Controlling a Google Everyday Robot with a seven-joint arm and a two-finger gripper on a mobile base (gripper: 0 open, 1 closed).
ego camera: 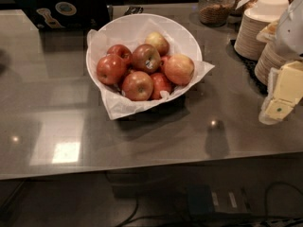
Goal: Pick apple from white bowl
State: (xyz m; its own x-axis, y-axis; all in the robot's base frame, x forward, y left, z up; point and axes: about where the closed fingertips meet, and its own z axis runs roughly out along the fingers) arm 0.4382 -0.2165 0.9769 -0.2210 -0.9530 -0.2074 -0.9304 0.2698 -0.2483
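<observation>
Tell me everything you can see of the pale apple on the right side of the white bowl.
The apple is the palest and biggest of the pile: orange-yellow with a pink-red blush, smooth and whole. It lies at the right side of the white bowl, by the crumpled paper lining, touching redder apples to its left. Nothing covers it. The gripper hangs apart, over the counter at the right edge.
</observation>
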